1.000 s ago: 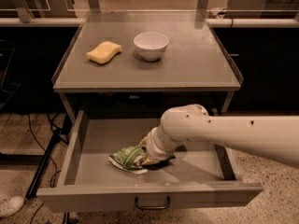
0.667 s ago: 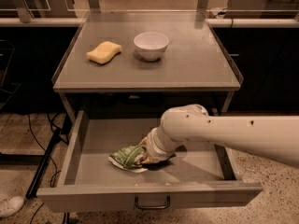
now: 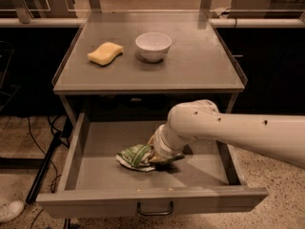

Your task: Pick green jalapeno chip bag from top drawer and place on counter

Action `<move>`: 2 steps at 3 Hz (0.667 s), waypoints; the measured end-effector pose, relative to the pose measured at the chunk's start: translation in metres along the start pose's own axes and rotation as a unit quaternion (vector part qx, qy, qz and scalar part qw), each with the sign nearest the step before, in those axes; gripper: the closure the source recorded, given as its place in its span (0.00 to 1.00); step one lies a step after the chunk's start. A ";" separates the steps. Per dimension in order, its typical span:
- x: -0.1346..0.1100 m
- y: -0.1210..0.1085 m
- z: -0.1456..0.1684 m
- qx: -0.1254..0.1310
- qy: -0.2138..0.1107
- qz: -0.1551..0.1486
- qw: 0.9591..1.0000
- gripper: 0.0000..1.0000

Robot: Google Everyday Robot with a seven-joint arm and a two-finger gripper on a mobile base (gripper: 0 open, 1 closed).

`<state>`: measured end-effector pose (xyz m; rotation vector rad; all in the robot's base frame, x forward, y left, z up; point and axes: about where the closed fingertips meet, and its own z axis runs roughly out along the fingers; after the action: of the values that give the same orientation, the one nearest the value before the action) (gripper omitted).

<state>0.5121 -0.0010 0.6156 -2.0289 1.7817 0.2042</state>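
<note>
A flat grey rectangular counter (image 3: 200,70) with clear raised edges is seen on a grey metal frame. Beneath it, the wide shallow grey metal top drawer (image 3: 95,175) is pulled fully out, so the opening step is judged to be done. A thick white robot arm (image 3: 238,130) is reached in from the right, down into the drawer. On the counter, a round white bowl (image 3: 153,46) and a wavy yellow sponge (image 3: 105,53) are set near each other towards the back left. Bare surface is left on the right and along the front edge.

The small crinkled light green and white jalapeno chip bag (image 3: 133,155) is found in the drawer, near the middle, starting to be raised. The gripper (image 3: 155,149) is placed at the bag's middle, in contact with it, but it is largely hidden behind the wrist. It is clamped on the foil. The small dark pull handle (image 3: 155,209) is left untouched on the front panel.

The task is judged to be at the start of the lift. The lift out of the drawer, the carry over the counter and the release are not yet done.
</note>
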 end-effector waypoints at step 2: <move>0.006 -0.044 -0.073 0.055 0.044 0.011 0.997 1.00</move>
<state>0.5437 -0.0329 0.6882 -1.9693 1.8267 0.0218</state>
